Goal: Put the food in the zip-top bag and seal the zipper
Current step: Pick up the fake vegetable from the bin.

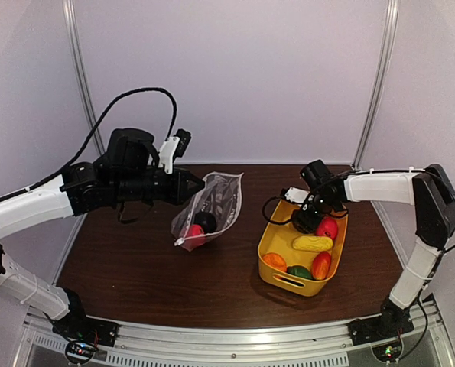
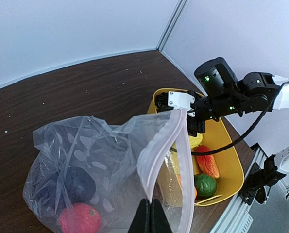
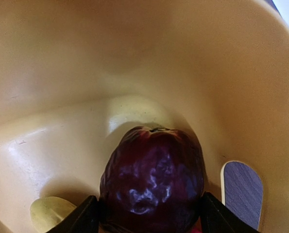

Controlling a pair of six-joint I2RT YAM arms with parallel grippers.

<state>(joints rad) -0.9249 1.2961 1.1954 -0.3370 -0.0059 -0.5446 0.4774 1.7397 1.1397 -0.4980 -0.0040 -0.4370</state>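
Note:
My left gripper [image 1: 195, 186] is shut on the mouth edge of the zip-top bag [image 1: 221, 200] and holds it up off the table. In the left wrist view the gripper [image 2: 151, 213] pinches the pale zipper [image 2: 160, 141], and the bag [image 2: 100, 150] hangs open with a red fruit [image 2: 79, 218] and a dark purple one [image 2: 78, 183] inside. My right gripper [image 1: 307, 220] is down in the yellow tub [image 1: 288, 281]. Its fingers [image 3: 86, 216] press both sides of a dark purple fruit [image 3: 154, 179].
The tub also holds a red fruit [image 1: 327, 228], a yellow one [image 1: 312, 243], an orange one [image 1: 274, 261], a green one [image 1: 299, 271] and a red-orange one [image 1: 321, 264]. The tub wall [image 3: 134, 58] and a handle slot [image 3: 241, 194] stand close around my right gripper.

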